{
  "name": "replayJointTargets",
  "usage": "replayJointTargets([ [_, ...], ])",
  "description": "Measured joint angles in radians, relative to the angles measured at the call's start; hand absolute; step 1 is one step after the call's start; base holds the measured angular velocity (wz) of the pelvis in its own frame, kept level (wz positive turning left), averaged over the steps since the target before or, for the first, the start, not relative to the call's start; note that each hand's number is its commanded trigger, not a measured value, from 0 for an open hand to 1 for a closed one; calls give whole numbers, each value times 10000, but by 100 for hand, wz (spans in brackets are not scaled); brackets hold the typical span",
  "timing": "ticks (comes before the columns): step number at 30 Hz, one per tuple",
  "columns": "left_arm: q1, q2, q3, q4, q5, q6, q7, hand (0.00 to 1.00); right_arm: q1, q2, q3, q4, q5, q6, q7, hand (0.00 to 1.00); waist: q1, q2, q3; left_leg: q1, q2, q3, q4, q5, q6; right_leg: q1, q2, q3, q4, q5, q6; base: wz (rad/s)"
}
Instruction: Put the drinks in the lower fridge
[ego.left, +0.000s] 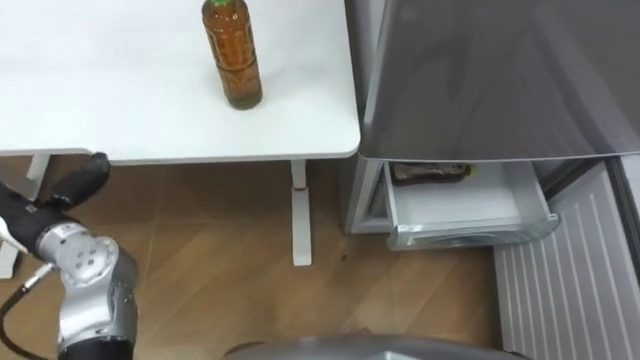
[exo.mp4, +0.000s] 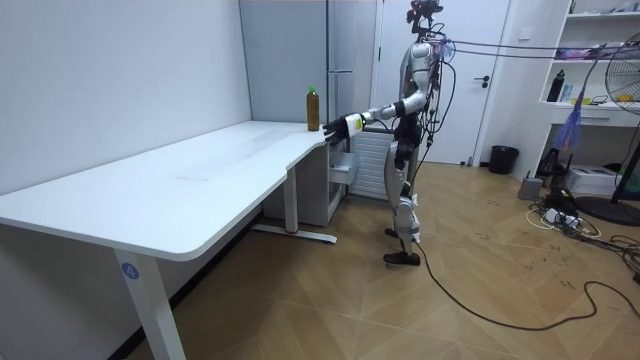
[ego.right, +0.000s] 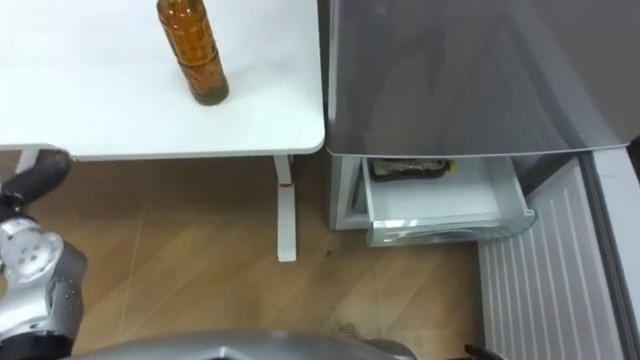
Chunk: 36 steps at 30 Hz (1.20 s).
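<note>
A bottle of amber drink with a green cap (ego.left: 232, 55) stands upright on the white table (ego.left: 120, 110), near its corner by the grey fridge (ego.left: 480, 80). The fridge's lower drawer (ego.left: 460, 210) is pulled out, with a dark flat packet (ego.left: 430, 172) at its back. My left hand (ego.left: 40, 205) is held out level just in front of the table's front edge at the far left, its thumb (ego.left: 85, 175) stretched out and nothing in it. In the room view that hand (exo.mp4: 342, 124) reaches toward the table's end, a little short of the bottle (exo.mp4: 313, 108).
A white ribbed panel (ego.left: 570, 280) lies low on the right beside the drawer. The table's leg (ego.left: 300, 215) stands on the wooden floor between table and fridge. I stand in front of the fridge (exo.mp4: 340, 60), facing it.
</note>
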Motion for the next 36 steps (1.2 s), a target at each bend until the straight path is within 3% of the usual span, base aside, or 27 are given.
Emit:
replayJointTargets([
  [3, -18, 81, -344, -550, 74, -134, -300, 0, -101, 39, 3, 17, -129, -3, 125, 0, -137, -71, 3, -10, -14, -78, 5, 0, 1, 32, -12, -48, -11, -4, 7, 6],
  [10, -47, 229, -1371, -1822, 70, -64, -1535, 0, -240, 47, 20, 52, -136, 3, 575, 0, -187, -232, 20, -51, -24, -132, 4, 1, 2, -10, -17, -76, -33, -18, 23, 1],
  [14, -247, 410, -1850, -1931, 62, -53, -2322, 0, -265, 19, 20, 79, -114, -12, 735, 0, -244, -183, 52, -47, -24, -139, 4, 1, 3, -8, -11, -73, -32, -18, 23, 0],
  [19, -250, 408, -2035, -1932, 33, 146, -3093, 0, -325, 14, 4, 92, -120, -10, 736, 0, -452, -120, 83, -55, -20, -149, 2, 1, 3, -17, -4, -55, -25, -17, 23, -1],
  [25, -262, 385, -2063, -2036, 20, 478, -3931, 0, -293, 12, -4, 66, -142, 16, 729, 0, -576, -70, 56, -22, -15, 34, -11, 1, 3, -67, 8, 119, -5, -16, 21, -7],
  [31, -655, 337, -2052, -2047, 17, 834, -4141, 0, -233, -8, -2, 69, -136, 35, 771, 0, -735, -4, 31, 112, -12, 132, -18, 1, 3, 18, 8, 186, 14, -15, 20, -3],
  [36, -837, 332, -2053, -2046, 17, 888, -4200, 0, -237, -9, -2, 67, -137, 231, 776, 0, -879, 33, 32, 159, -11, 186, -29, 0, 4, 23, 10, 242, 46, -15, 19, -3],
])
